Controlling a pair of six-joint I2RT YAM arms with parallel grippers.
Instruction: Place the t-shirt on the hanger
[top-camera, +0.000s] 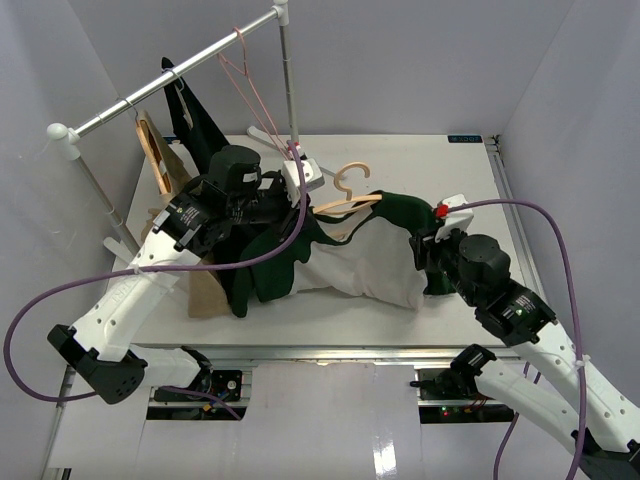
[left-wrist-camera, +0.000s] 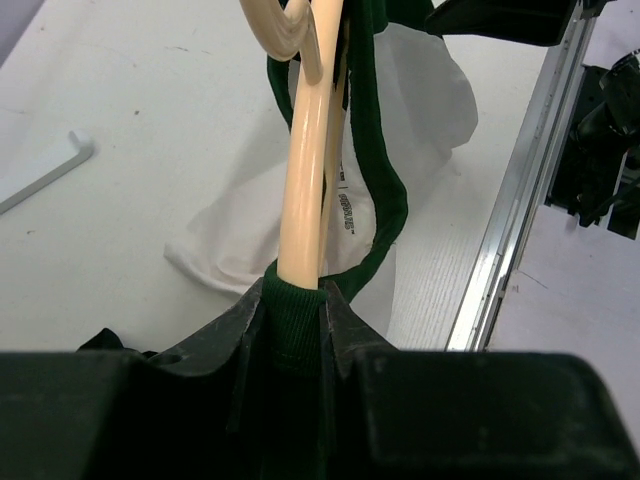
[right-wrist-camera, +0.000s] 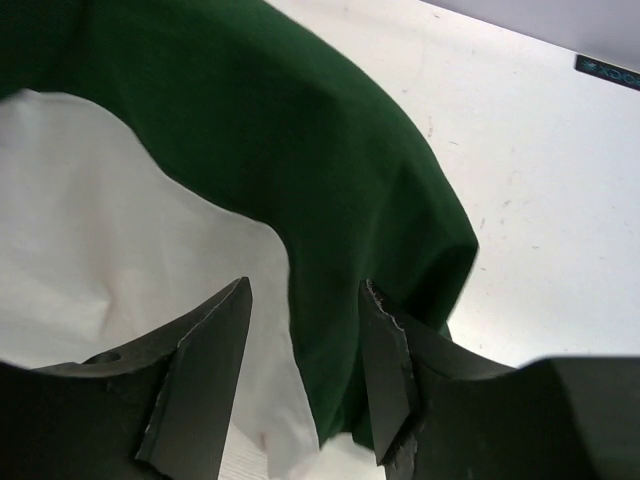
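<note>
Between the fingers of the left gripper (left-wrist-camera: 295, 305) — the t-shirt (top-camera: 370, 265) collar, pinched tight around the hanger (left-wrist-camera: 300, 180) arm. Jaws spread, the right gripper (right-wrist-camera: 300, 370) sits above green-and-white cloth — contact unclear. Behind the left wrist hang a tan garment (top-camera: 165, 165) and a black garment (top-camera: 195, 115); hanger's far end buried in cloth.

White arm links (top-camera: 130, 290), black joint housings (top-camera: 235, 170), looping purple cables (top-camera: 573, 300), matte black fingers (right-wrist-camera: 200, 380), small red tab (top-camera: 440, 210)
</note>
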